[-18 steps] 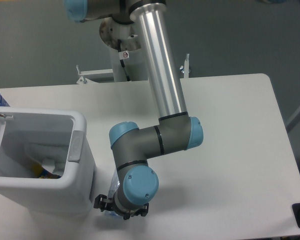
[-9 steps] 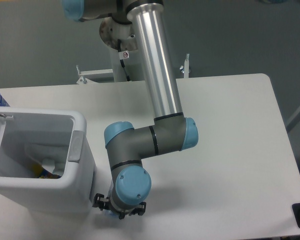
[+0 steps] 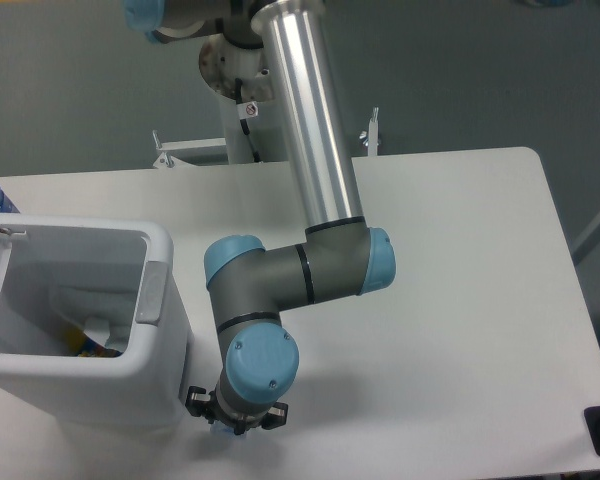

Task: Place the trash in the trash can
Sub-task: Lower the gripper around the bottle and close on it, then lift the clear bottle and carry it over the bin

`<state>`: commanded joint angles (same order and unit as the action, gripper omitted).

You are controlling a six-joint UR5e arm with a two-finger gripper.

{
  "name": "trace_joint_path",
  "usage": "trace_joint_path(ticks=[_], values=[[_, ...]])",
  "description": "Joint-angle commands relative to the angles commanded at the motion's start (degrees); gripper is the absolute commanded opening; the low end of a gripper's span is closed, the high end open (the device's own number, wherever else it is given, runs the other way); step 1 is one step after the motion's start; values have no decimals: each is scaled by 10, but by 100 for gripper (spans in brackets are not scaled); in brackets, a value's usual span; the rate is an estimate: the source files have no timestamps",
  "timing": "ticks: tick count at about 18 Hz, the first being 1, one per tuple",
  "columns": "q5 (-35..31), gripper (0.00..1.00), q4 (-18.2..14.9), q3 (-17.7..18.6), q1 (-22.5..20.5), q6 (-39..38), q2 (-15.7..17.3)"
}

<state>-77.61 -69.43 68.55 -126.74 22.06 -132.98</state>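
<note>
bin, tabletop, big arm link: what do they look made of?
Trash can: looks like white moulded plastic, smooth and semi-matte, with thick rounded rim and a grey inset panel. Table: pale flat matte surface with rounded corner, probably laminate; can't confirm. Arm link: bare metal, likely aluminium, a brushed tube with long bright highlights. Joint caps are pale blue, probably plastic.

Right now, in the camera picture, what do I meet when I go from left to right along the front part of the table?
White trash can → tool pointing down beside it → bare table.
</note>
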Motion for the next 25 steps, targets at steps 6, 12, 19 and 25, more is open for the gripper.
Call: trace_joint_path(ticks=[6,12,19,25], values=[[21,29,2,-11,-35,8,21],[107,28,2,-20,-78,17,53],[206,28,2,-20,-127,27,112],[292,28,24,-20,-154,26,165]])
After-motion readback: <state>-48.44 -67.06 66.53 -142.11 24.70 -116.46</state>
